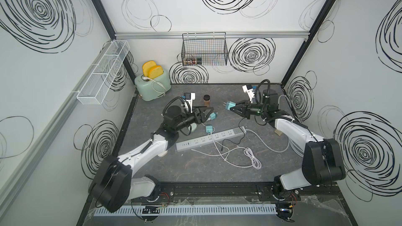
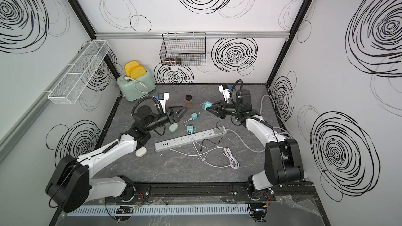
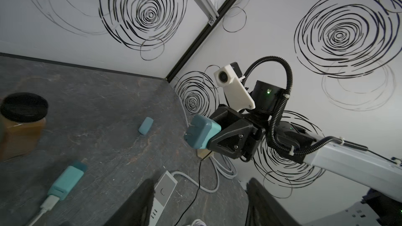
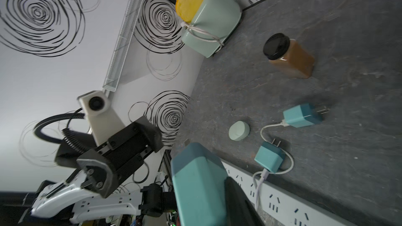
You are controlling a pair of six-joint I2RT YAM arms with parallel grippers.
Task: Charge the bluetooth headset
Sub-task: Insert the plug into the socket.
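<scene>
One teal charger (image 1: 230,105) in right hand (image 1: 234,108)

top views: high, front, looking down on table (image 1: 195,170) | wrist views: close, low, facing each other

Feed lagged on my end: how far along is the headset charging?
Not started: nothing is plugged into the power strip. In hand: the right claw grips a teal charger aloft; the left claw is open, empty. Left: plug it in, then cable up the green case.
</scene>
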